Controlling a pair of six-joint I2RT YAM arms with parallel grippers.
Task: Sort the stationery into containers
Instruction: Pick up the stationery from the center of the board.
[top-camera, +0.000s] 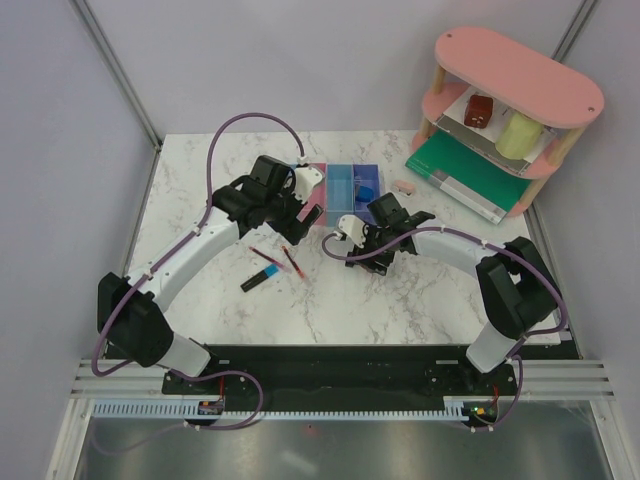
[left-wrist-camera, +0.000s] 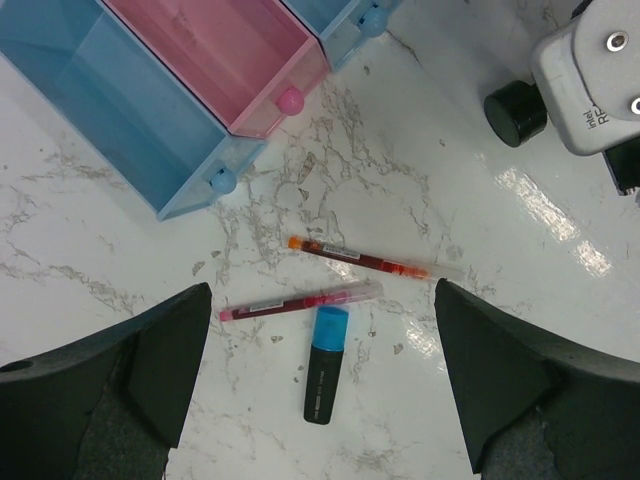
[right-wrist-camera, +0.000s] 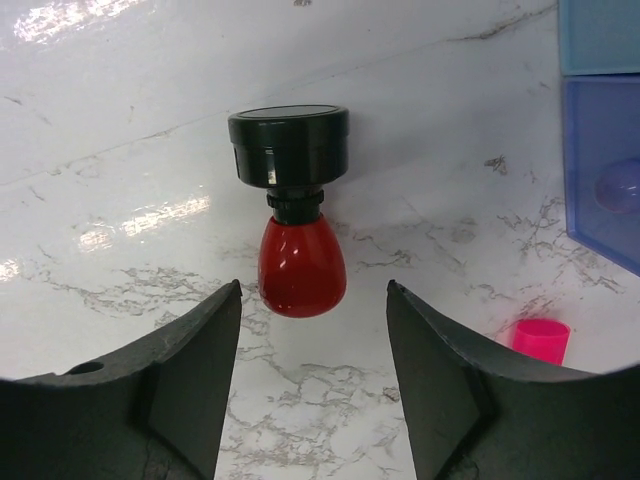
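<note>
Pens (left-wrist-camera: 365, 260) under wide-open empty left gripper (left-wrist-camera: 322, 300), right gripper (right-wrist-camera: 313, 295) parted around red-black block (right-wrist-camera: 300, 215), gaps either side.

**Both arms, seen from above and from each wrist.** The left arm (top-camera: 190, 250) rises from its base at the near left, bends outward at the elbow, then sweeps forward and inward in a long arc. A purple cable (top-camera: 245, 120) loops above its wrist. The left gripper (top-camera: 295, 220) (left-wrist-camera: 322, 300) is pitched steeply downward with its jaws spread wide. Its dark fingers (left-wrist-camera: 150, 370) sit at opposite sides of the wrist view and grip nothing. The right arm (top-camera: 460, 250) mirrors this pose, with its elbow out to the right and its forearm reaching inward. The right gripper (top-camera: 352, 245) (right-wrist-camera: 312, 290) lies low and points towards the left arm. Its jaws are parted more narrowly, and its fingers (right-wrist-camera: 180, 380) are not pressed on anything. The two grippers are near each other but apart.
</note>
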